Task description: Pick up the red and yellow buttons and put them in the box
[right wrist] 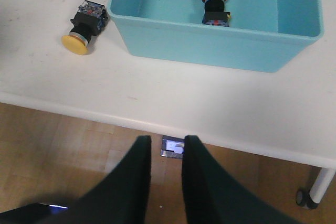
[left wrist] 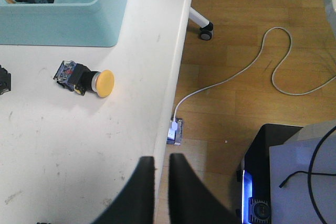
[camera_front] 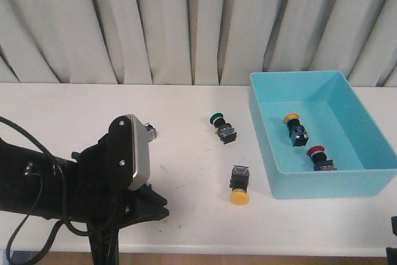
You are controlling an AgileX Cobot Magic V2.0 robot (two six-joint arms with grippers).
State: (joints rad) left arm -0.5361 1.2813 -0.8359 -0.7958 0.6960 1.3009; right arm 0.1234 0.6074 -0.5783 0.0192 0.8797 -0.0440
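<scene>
Front view: a yellow button [camera_front: 239, 185] lies on its side on the table [camera_front: 186, 153], just left of the blue box [camera_front: 322, 187], cap toward the near edge, well apart from both grippers. The left gripper [left wrist: 161, 182] and right gripper [right wrist: 167, 171] are slightly parted, empty.

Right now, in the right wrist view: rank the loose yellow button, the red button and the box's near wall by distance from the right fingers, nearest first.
1. Box near wall, just beyond the table edge, ahead of the right fingers.
2. Loose yellow button, on the table beside the box.
3. Red button, inside the box, behind that wall.
</scene>
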